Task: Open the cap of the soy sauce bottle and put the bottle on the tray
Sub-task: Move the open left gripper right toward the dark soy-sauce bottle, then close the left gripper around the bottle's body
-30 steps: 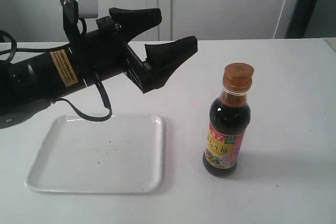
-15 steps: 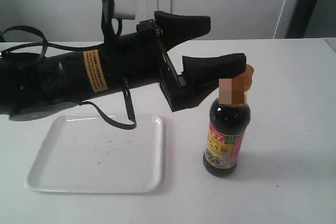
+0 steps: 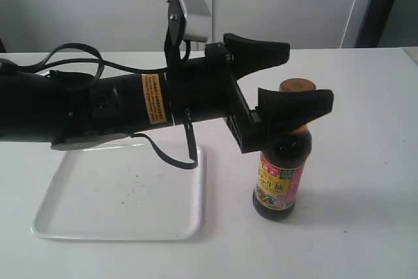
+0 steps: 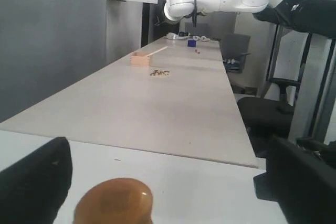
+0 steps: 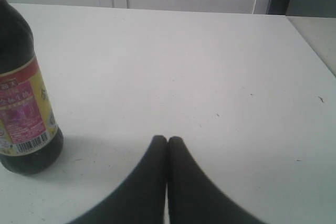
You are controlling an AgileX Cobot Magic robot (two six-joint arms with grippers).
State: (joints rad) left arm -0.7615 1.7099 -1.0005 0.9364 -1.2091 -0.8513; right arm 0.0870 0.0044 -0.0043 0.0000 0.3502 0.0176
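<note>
Left gripper (image 3: 287,76) reaches in from the left of the frame, fingers (image 3: 297,104) spread wide at the bottle's (image 3: 281,178) neck, one in front, the other behind, holding nothing. The bottle stands upright on the white desk (image 3: 366,161) at lower right of centre, cap (image 3: 297,85) closed on top, just right of the tray (image 3: 117,194) at lower left. Right gripper (image 5: 167,145) sits low by the bottle (image 5: 23,114), fingers pressed together and empty.
</note>
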